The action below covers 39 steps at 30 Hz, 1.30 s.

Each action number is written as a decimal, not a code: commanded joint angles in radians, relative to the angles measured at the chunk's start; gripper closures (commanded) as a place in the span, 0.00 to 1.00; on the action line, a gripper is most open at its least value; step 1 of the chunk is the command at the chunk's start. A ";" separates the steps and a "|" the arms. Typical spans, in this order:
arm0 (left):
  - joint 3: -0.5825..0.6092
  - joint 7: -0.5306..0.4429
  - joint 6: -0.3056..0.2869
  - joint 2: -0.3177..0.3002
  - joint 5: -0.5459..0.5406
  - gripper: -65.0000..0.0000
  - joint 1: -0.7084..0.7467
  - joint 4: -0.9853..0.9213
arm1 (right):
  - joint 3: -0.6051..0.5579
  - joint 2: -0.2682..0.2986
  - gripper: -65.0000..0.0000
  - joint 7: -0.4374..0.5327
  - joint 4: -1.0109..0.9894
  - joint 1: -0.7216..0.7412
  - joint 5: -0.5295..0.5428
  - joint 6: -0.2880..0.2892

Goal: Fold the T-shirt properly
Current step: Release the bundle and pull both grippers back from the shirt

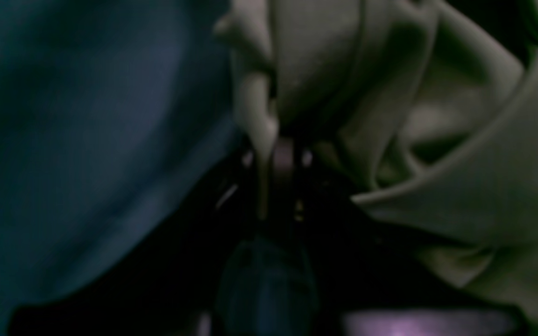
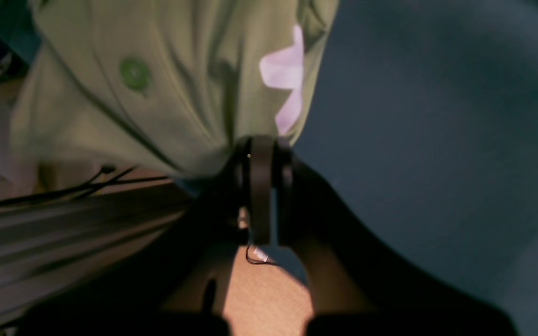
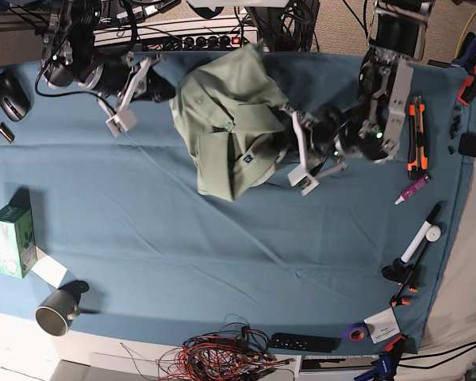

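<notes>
Down at the near edge, a tangle of red and black wires [image 3: 226, 355] spills beside a black remote [image 3: 305, 343], with a grey mug [image 3: 57, 310] and a green box [image 3: 13, 240] on the near left corner. The middle of the teal-blue table cloth [image 3: 159, 238] lies bare. Off to the side, a white marker [image 3: 423, 239] and a pink tube [image 3: 412, 190] sit well apart from the action.

Now the action itself: the T-shirt [image 3: 230, 135] is bunched in a crumpled heap toward the far side of the cloth, collar and dark label showing. The left gripper [image 1: 280, 154] is clamped on a fold of the fabric, the jaws nearly together with cloth pinched between them. The right gripper [image 2: 262, 158] is shut too, pinching the shirt's edge near a green button [image 2: 134, 73].

Farther back, a black mouse [image 3: 13, 94] rests at the far left corner, and an orange cutter [image 3: 416, 135] lies beyond the left arm. Cables crowd the far edge.
</notes>
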 commanded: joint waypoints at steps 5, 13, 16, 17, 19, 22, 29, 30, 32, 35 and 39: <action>0.009 -0.056 0.011 -0.004 -0.004 1.00 -0.097 -0.023 | 0.004 0.010 1.00 0.010 0.032 -0.041 0.017 0.006; 0.012 -0.059 0.011 0.003 -0.023 1.00 -0.221 -0.151 | 0.004 0.008 1.00 0.011 0.032 -0.058 0.020 0.006; 0.012 -0.059 0.011 0.003 -0.034 1.00 -0.252 -0.187 | 0.004 0.008 1.00 0.018 0.032 -0.057 0.013 0.006; 0.012 -0.058 0.011 0.003 -0.036 1.00 -0.255 -0.191 | 0.004 0.008 1.00 0.026 0.032 -0.057 0.006 0.006; 0.012 -0.058 0.011 0.003 -0.048 1.00 -0.254 -0.192 | 0.004 0.008 1.00 0.045 0.032 -0.057 -0.022 0.006; 0.012 -0.058 0.010 0.003 -0.068 0.89 -0.252 -0.192 | 0.004 0.008 1.00 0.074 0.032 -0.057 -0.069 0.006; 0.011 -0.066 -0.007 -0.003 -0.054 0.47 -0.264 -0.192 | 0.004 0.008 0.88 0.089 0.032 -0.056 -0.088 0.006; 0.011 -0.070 -0.007 -0.009 -0.042 0.47 -0.272 -0.192 | 0.004 0.008 0.81 0.092 0.032 -0.055 -0.089 0.006; 0.011 -0.073 -0.003 -0.023 -0.028 0.47 -0.290 -0.191 | 0.004 0.008 0.70 0.105 0.032 -0.055 -0.103 0.006; 0.011 -0.073 -0.003 -0.053 -0.022 0.47 -0.319 -0.191 | 0.004 0.008 0.70 0.138 0.032 -0.052 -0.139 0.006; 0.004 -0.073 0.025 -0.091 -0.023 0.47 -0.341 -0.186 | 0.004 0.008 0.70 0.140 0.032 -0.025 -0.140 0.006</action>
